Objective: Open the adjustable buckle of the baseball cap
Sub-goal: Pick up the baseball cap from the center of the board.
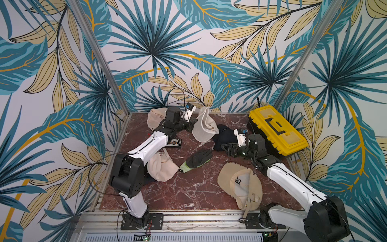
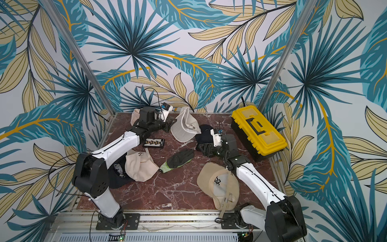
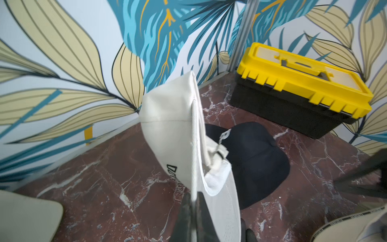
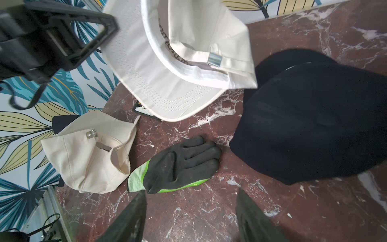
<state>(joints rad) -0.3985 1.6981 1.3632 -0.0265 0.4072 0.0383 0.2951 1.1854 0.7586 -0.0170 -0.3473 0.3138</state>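
Note:
The white baseball cap is held tilted above the marble table at the back centre, with its underside towards my right arm. My left gripper is shut on the edge of its brim. In the right wrist view the cap's rear strap carries a silver metal buckle, closed on the strap. The same buckle also shows in the left wrist view. My right gripper is open and empty, well above the table to the right of the cap and beside a black cap.
A yellow toolbox stands at the back right. A black and green glove lies mid-table. A cream cap lies front left and a tan cap front right. A third cap and a small bead board lie near the left arm.

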